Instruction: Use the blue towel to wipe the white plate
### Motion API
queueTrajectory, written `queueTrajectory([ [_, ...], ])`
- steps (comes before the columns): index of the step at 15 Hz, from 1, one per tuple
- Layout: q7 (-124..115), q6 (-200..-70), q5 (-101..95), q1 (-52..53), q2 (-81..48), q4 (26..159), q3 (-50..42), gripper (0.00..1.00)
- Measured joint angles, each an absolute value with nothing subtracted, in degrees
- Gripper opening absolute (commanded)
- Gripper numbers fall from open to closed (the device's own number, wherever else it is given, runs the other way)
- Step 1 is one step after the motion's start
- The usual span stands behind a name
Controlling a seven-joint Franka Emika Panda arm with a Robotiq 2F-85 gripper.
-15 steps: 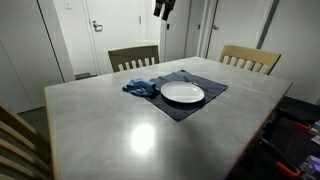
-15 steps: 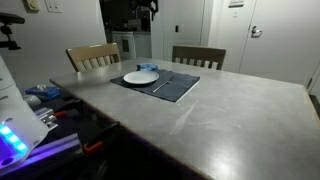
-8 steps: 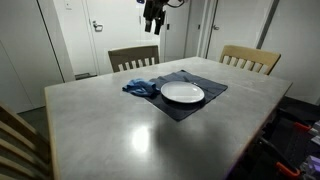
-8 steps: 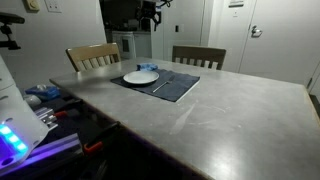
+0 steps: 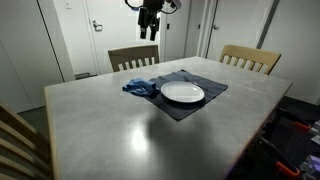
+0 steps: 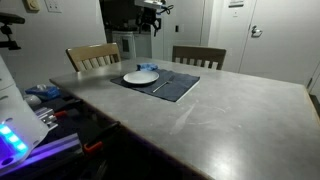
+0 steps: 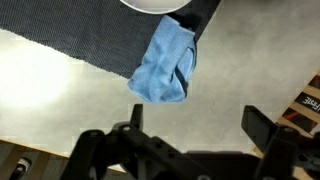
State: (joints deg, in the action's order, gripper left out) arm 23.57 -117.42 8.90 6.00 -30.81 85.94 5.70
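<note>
A crumpled blue towel point(image 5: 140, 87) lies on the edge of a dark placemat point(image 5: 183, 104), just beside a white plate point(image 5: 182, 93). In the wrist view the towel point(image 7: 165, 62) sits at centre with the plate's rim point(image 7: 150, 5) at the top edge. The towel is hard to make out in an exterior view point(image 6: 150, 68) behind the plate point(image 6: 140, 77). My gripper point(image 5: 148, 33) hangs high above the towel, open and empty. In the wrist view its gripper point(image 7: 195, 120) fingers spread wide over bare table.
Two wooden chairs point(image 5: 133, 58) point(image 5: 250, 59) stand behind the grey table point(image 5: 120, 125). A fork-like utensil point(image 6: 162, 85) lies on the placemat. A chair back point(image 5: 18, 140) is at the near corner. Clutter point(image 6: 45, 95) sits beside the table.
My gripper has moved down from the top of the frame and sideways toward the towel side, staying open.
</note>
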Motion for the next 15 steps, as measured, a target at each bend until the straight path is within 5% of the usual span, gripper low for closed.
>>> queueTrajectory([
  [15, 13.6, -117.1, 4.9, 8.0, -37.5, 85.7, 6.6, 1.0],
])
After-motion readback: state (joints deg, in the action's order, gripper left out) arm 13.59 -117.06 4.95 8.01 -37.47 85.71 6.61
